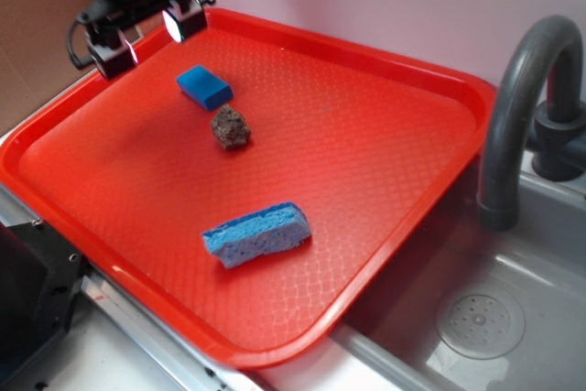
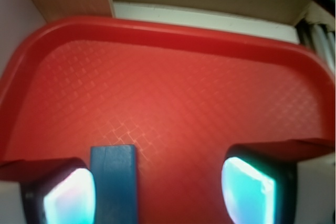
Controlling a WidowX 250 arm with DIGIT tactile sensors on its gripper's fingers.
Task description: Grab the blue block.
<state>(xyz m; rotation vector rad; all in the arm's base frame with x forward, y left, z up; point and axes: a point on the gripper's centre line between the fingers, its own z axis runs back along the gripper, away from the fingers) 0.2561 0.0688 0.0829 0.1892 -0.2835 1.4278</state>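
Gripper [image 1: 146, 36] spread wide, holding nothing, on the move over the far-left corner of the red tray [image 1: 385, 80]. Blue block [image 1: 204, 87] lying flat on the tray a little way in from that corner, just beside the brown rock [image 1: 231, 126], not quite touching by the look of it. From the wrist view, block [image 2: 113, 184] sitting between the fingers but shoved hard up against the left pad [image 2: 68, 198], loads of bare tray before the right pad [image 2: 248, 190]. Main worry: dropping straight down from here and landing the left finger on top of the block instead of beside it (off-centre lineup would be the cause). Also possible: closing lopsided and skidding the smooth block sideways, maybe into the rock. Probably wants a nudge sideways before descending. Sponge [image 1: 256, 234] well apart near the front of the tray, so little chance of grabbing the wrong blue thing.
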